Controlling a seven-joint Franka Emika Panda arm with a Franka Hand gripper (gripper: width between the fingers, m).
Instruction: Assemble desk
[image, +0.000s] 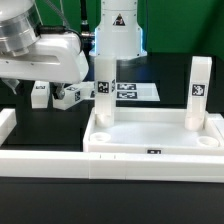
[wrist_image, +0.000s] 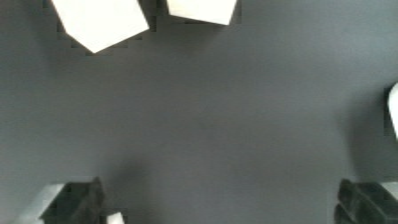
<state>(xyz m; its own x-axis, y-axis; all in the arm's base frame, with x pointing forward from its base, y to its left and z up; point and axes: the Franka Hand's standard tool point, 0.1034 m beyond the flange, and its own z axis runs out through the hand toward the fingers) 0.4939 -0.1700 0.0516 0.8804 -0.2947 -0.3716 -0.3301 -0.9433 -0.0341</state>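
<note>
Tabletop (image: 150, 128) sits at the exterior view's lower right, with leg one (image: 104, 85) and leg two (image: 198, 85) standing in its far corners. Leg three (image: 40, 92) and leg four (image: 70, 97) lie loose under the arm, so roughly half done by my read. Fingers (wrist_image: 71, 200) are spread wide and hold nothing. How firmly the standing legs are seated is unclear. The white pieces (wrist_image: 98, 25) in the wrist view are cut off.

The Panda arm (image: 48, 52): glossy white rounded casing, a silver-grey collar near the wrist, dark fingers (wrist_image: 71, 203) on its gripper (wrist_image: 217, 205).
</note>
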